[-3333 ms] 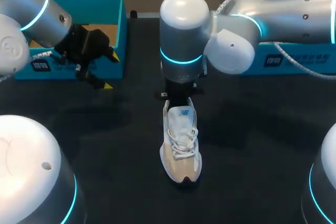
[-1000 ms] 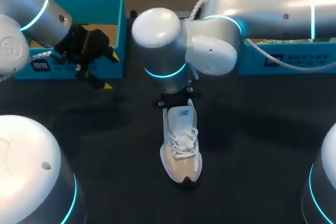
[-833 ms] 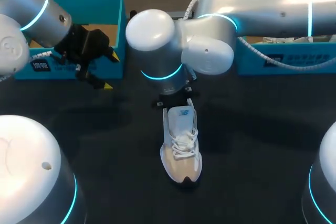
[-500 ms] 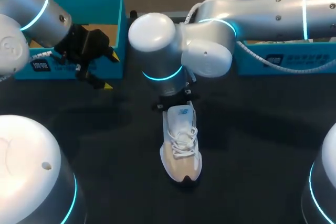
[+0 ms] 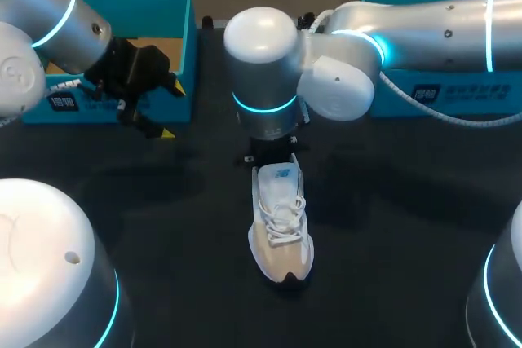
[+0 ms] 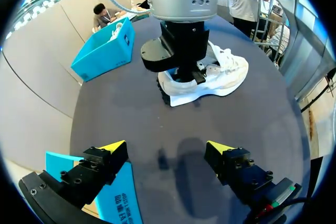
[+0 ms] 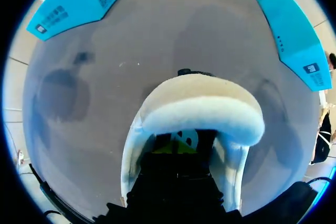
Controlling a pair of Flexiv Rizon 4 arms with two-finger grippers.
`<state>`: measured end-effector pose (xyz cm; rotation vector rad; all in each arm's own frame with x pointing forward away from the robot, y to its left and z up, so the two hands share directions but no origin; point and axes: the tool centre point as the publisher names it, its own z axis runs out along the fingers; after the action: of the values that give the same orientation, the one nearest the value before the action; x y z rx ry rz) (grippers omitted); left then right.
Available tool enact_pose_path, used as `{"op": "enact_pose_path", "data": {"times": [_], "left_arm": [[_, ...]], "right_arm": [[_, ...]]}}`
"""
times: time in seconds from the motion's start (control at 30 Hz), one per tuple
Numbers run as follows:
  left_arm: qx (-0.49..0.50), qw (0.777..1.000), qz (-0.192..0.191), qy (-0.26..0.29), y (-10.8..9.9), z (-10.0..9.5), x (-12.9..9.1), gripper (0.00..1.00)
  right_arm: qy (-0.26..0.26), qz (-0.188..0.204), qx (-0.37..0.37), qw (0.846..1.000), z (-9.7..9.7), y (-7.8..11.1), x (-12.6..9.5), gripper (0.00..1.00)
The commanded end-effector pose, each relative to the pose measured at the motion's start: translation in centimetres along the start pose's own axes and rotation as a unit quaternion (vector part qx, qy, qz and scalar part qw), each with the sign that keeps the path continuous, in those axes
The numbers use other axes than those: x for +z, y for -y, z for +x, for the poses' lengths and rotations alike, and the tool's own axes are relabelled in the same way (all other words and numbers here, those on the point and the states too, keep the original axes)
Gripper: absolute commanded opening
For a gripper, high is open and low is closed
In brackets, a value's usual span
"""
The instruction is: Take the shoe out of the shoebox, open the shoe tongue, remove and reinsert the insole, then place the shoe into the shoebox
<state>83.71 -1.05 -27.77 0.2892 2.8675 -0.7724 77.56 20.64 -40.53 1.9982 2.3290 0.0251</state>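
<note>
A white and beige sneaker lies on the dark table, toe toward me, laces tied. My right arm's wrist stands over the heel and hides its fingers in the head view. In the right wrist view my right gripper is down inside the shoe's opening, behind the padded heel collar, fingers shut; whether they pinch the insole is hidden. My left gripper hangs open and empty by the left blue shoebox. From the left wrist view the open left gripper faces the sneaker.
A second blue box stands at the back right, behind my right arm. The left box's corner lies under my left fingers. Dark table surface surrounds the shoe.
My right arm's elbow and wrist housing swung left and then back right, while its gripper stayed at the shoe's heel. The shoe barely shifted. The left arm has not moved.
</note>
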Motion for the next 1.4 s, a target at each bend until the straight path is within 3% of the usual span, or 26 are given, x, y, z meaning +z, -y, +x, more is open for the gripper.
{"op": "enact_pose_path", "data": {"times": [0.03,0.27,0.53,0.8,1.07,1.3,1.4], "left_arm": [[0.0,1.0,-0.001,0.0,0.0,0.1,0.0,1.0],[0.0,1.0,-0.001,0.0,0.0,0.1,0.0,1.0],[0.0,1.0,-0.001,0.0,0.0,0.1,0.0,1.0],[0.0,1.0,-0.001,0.0,0.0,0.1,0.0,1.0],[0.0,1.0,-0.001,0.0,0.0,0.1,0.0,1.0],[0.0,1.0,-0.001,0.0,0.0,0.1,0.0,1.0],[0.0,1.0,-0.001,0.0,0.0,0.1,0.0,1.0]], "right_arm": [[-0.013,-0.001,0.002,1.0,0.5,0.2,0.4,0.0],[-0.033,0.001,0.018,0.999,0.0,0.6,-2.6,0.0],[-0.015,0.016,0.019,1.0,-0.6,0.5,-5.3,0.0],[-0.033,0.071,0.009,0.997,-1.0,0.7,-6.4,0.0],[-0.032,0.123,0.006,0.992,-0.4,2.1,-6.7,0.0],[-0.029,0.134,0.02,0.99,-0.3,3.9,-6.1,0.0],[-0.027,0.137,0.026,0.99,-0.2,4.2,-6.0,0.1]]}}
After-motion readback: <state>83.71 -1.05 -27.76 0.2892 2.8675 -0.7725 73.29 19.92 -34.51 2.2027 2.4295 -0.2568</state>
